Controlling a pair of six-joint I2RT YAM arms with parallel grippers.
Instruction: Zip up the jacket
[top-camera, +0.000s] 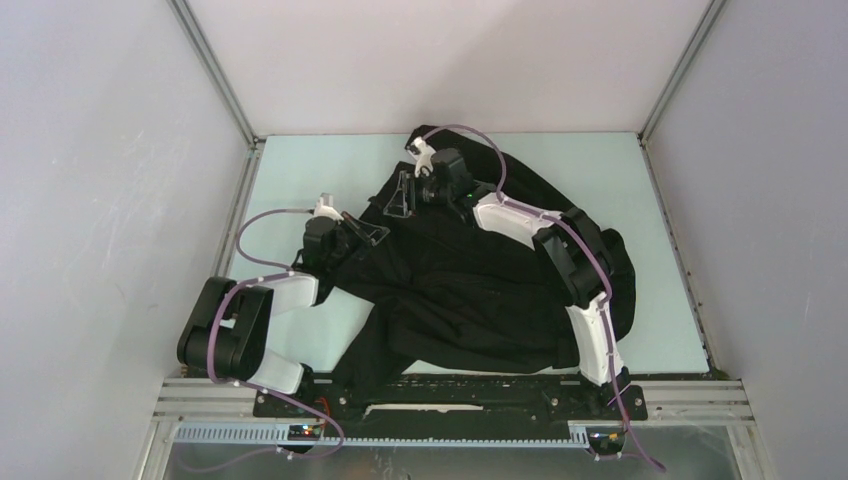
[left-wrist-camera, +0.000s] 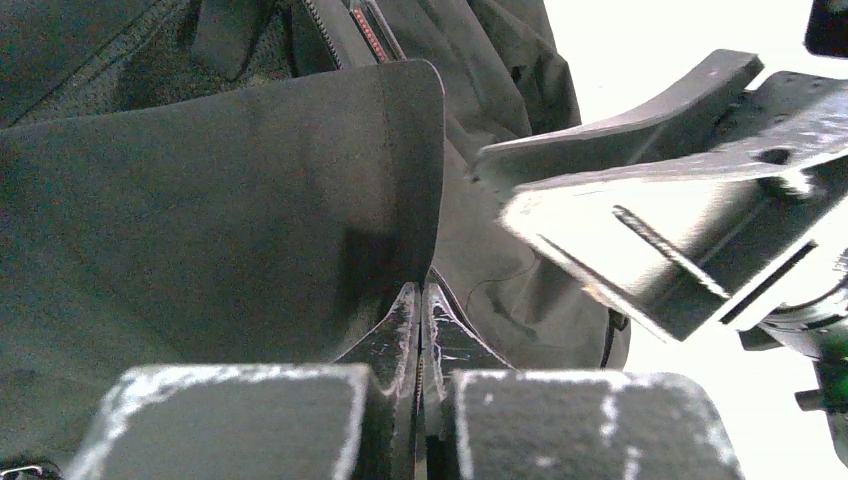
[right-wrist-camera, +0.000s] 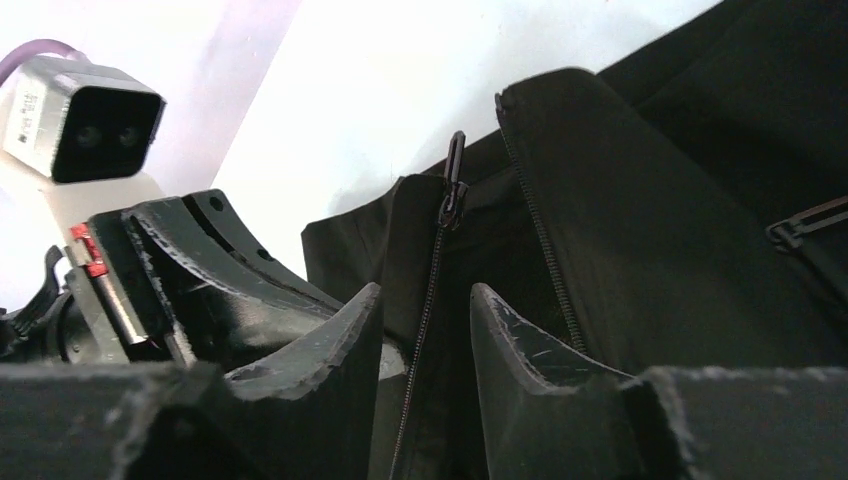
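On the pale table (top-camera: 300, 170), a black jacket (top-camera: 470, 290) lies crumpled between both arms.
Over on the left, the left gripper (left-wrist-camera: 420, 300) has its fingers pressed together on a flap of the jacket's front edge, and the flap stands upright. Just right of it, the right gripper (right-wrist-camera: 427, 295) sits with fingers apart, straddling the zipper (right-wrist-camera: 436, 250), with the zipper pull (right-wrist-camera: 455, 170) beyond its fingertips.

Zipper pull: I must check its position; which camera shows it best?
Right wrist: the zipper pull stands clear at the jacket edge, above the open right gripper. Top external loses it in black fabric; left wrist shows mostly cloth in the shut left gripper.
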